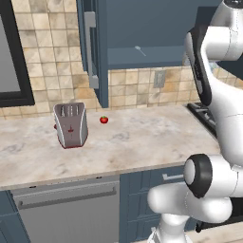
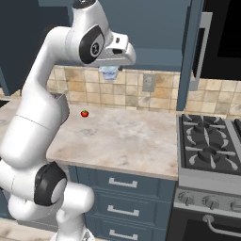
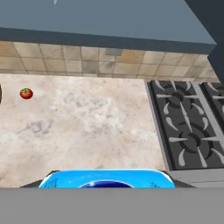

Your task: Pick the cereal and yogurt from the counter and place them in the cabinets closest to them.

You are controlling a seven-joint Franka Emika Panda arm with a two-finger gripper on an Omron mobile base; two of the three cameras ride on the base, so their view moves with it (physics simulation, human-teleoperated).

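While the gripper (image 2: 109, 68) hangs high above the counter (image 2: 122, 136), it's clamped on the yogurt (image 2: 109, 72).
Cup sits w/ the open cabinets (image 1: 156, 33) shelf edge just behind; tomato (image 2: 84, 113) & toaster (image 1: 70, 125) below nr counter's back edge, stove (image 2: 212, 146) at its right end.

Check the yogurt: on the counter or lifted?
Lifted. The yogurt hangs in the gripper, well above the counter, below the open cabinets.
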